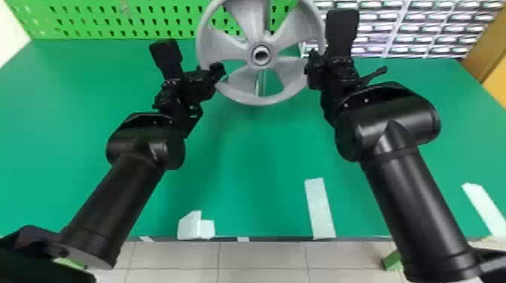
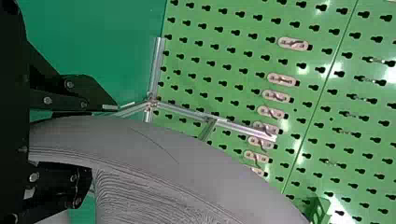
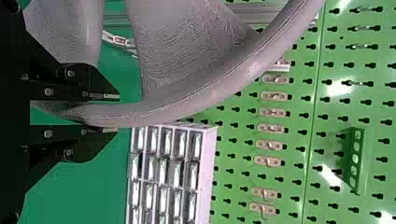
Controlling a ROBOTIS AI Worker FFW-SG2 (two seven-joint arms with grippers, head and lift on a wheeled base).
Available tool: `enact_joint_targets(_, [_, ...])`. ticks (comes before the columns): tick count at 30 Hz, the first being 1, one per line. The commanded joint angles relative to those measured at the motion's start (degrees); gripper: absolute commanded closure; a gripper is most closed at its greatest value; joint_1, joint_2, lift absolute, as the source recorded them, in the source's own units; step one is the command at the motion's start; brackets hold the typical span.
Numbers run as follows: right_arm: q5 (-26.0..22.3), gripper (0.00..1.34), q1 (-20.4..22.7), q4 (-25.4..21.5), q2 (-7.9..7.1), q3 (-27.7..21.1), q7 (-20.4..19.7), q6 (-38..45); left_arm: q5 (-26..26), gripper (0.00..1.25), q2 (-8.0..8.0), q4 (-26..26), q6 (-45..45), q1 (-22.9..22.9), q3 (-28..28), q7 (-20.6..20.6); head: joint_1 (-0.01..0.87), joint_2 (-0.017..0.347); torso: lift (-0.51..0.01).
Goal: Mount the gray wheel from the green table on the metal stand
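Observation:
In the head view the gray wheel (image 1: 260, 93) is held up between both arms, its hub facing the camera. My left gripper (image 1: 218, 72) is at its lower left rim, my right gripper (image 1: 312, 71) at its right rim. The left wrist view has the rim (image 2: 154, 140) between the fingers of my left gripper (image 2: 105, 142). The right wrist view shows my right gripper (image 3: 114, 114) shut on the wheel rim (image 3: 187, 100). Behind the wheel stands the metal stand (image 1: 260, 84), partly hidden by it; its bars (image 2: 187, 113) also show in the left wrist view.
The green table (image 1: 256, 169) carries white tape strips (image 1: 319, 209) near its front edge. A green pegboard (image 1: 113, 19) rises behind it. A rack of small drawers (image 1: 410, 28) stands at the back right, close beyond the right gripper.

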Motion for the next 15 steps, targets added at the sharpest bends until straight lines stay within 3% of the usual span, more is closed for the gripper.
enact_joint_targets(1, [0.0,1.33,-0.2,0.9,0.1,0.0,0.1,0.0,0.1,1.09,-0.09,0.9,-0.3,-0.3,-0.1,1.9,0.867,0.052,-0.1])
enact_joint_targets(15, [0.1,1.33,-1.1,3.5,0.54,0.2,0.3,-1.7,0.1,1.09,-0.09,4.9,-2.5,-1.8,-0.2,1.2,0.867,0.052,-0.1])
